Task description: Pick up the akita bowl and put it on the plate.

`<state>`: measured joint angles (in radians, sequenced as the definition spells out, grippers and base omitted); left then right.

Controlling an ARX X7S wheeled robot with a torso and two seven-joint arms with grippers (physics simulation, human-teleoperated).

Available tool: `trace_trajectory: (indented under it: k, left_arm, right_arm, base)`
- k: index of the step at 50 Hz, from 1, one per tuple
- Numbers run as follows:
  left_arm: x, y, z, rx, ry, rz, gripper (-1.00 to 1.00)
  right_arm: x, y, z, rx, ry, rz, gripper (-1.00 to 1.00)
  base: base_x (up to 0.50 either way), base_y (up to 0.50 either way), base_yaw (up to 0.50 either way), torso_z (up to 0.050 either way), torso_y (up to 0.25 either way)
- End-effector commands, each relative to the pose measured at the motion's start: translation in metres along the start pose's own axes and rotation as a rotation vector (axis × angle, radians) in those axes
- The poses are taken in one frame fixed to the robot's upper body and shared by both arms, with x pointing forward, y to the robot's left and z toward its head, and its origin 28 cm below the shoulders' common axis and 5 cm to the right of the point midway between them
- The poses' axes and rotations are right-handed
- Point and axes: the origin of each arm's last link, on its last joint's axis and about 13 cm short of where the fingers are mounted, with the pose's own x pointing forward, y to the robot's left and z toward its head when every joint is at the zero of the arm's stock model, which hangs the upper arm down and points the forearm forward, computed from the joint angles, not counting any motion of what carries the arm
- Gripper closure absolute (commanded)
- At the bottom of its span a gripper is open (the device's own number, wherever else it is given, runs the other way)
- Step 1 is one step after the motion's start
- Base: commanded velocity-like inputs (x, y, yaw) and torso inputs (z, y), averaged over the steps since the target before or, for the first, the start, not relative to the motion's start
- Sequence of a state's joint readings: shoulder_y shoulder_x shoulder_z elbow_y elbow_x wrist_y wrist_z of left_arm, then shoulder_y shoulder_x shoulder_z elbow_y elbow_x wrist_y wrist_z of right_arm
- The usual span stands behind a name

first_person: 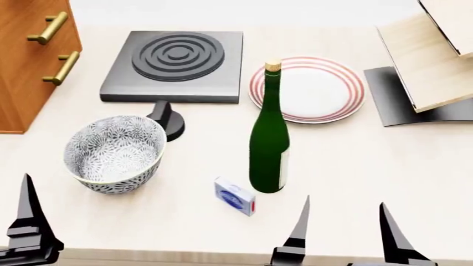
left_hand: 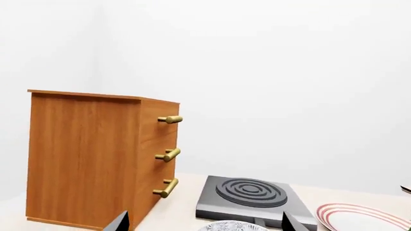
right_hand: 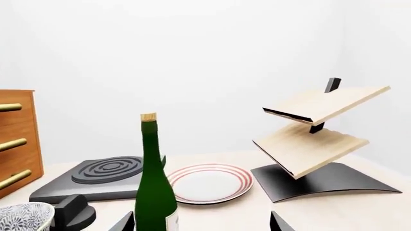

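Saw the left gripper (left_hand: 205, 224) low at the near edge of the table (first_person: 355, 166), its two dark fingertips spread wide in the left wrist view and clamped on nothing. Caught only one of its fingers (first_person: 26, 213) in the head view. Found the right gripper (first_person: 346, 235) at the same near edge, further right, prongs likewise apart and holding nothing.

Noted a small blue-and-white box (first_person: 235, 195) lying flat just beyond the right gripper, close beside the foot of a green bottle (first_person: 268, 144) that stood upright with a pale cork.

Found the akita bowl (first_person: 114, 152) standing upright on the table, mouth straight up, axis vertical; round, so no long axis across the tabletop. Looked into it and saw its grey-black pattern running down to the bottom. Placed it ahead of the left finger and a little to the right, apart from it and untouched, and well left of the right gripper. Glimpsed a sliver of its rim low between the left fingertips in the left wrist view.

Spotted a black knob (first_person: 168, 119) just behind the bowl, before the grey stove burner (first_person: 176, 61) with its dark rings. Found the plate (first_person: 307, 88) flat beside the burner on the right, behind the bottle, well apart from the bowl, its white middle showing partly inside the red rings.

Made out, furthest back, a wooden cabinet (first_person: 30, 61) with brass handles at the left and a tilted two-shelf wooden rack (first_person: 436, 55) on a dark base at the right.
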<state>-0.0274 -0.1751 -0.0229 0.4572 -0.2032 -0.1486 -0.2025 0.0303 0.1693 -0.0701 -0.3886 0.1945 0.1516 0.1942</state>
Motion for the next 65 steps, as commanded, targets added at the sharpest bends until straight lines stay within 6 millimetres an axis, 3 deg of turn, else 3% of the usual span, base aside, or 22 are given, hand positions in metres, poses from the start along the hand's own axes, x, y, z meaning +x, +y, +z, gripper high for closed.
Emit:
trace_trajectory:
  k: [1, 65]
  left_arm:
    - [-0.0009, 0.0011, -0.0012, -0.010, -0.002, 0.004, -1.00]
    - [-0.0024, 0.0007, -0.0050, -0.017, 0.007, -0.003, -1.00]
  right_arm:
    - [-0.0003, 0.0004, -0.0008, 0.002, 0.004, 0.003, -1.00]
    - [-0.0012, 0.0044, -0.0024, 0.000, 0.012, 0.028, -1.00]
  base:
    - [0.00, -0.07, 0.00, 0.000, 0.000]
    - [0.00, -0.08, 0.00, 0.000, 0.000]
